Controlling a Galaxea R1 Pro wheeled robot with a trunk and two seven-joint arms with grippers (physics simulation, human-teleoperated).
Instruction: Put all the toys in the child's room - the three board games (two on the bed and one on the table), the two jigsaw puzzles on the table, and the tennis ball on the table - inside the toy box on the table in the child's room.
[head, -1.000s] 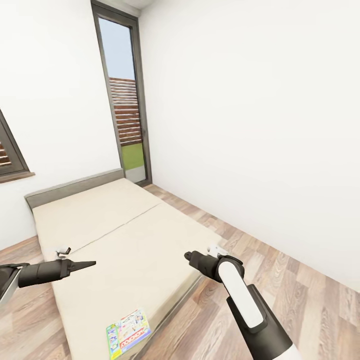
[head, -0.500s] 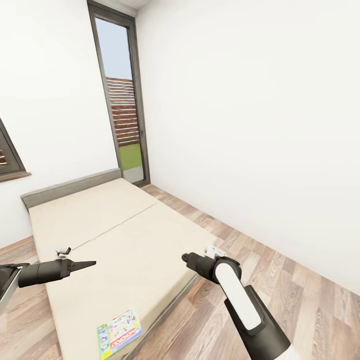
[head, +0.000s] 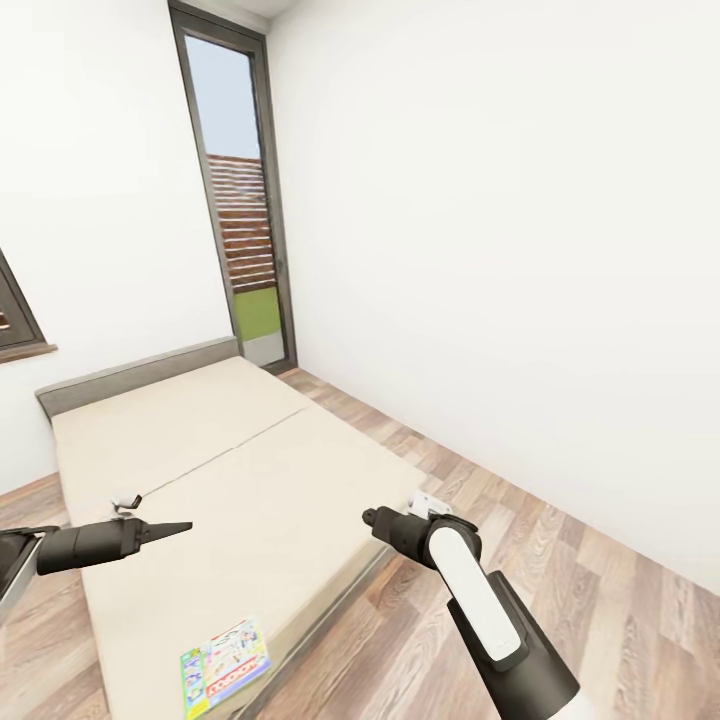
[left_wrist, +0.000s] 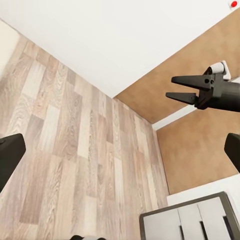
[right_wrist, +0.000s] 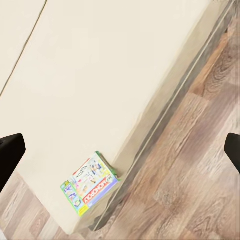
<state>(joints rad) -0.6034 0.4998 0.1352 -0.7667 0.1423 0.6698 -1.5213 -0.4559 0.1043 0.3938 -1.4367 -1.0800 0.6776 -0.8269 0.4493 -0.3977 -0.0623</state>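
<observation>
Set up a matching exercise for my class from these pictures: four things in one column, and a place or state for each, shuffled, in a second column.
Column one:
1. board game
2. bed
3. left gripper
4. right gripper

Column two:
A. hangs over the mattress, grasping nothing
B. lies flat at the mattress's near corner
C. fingers parted, nothing between them, in the left wrist view
D. stands with its grey headboard against the wall beside the tall window

Pairs: 1-B, 2-D, 3-A, 4-C
</observation>
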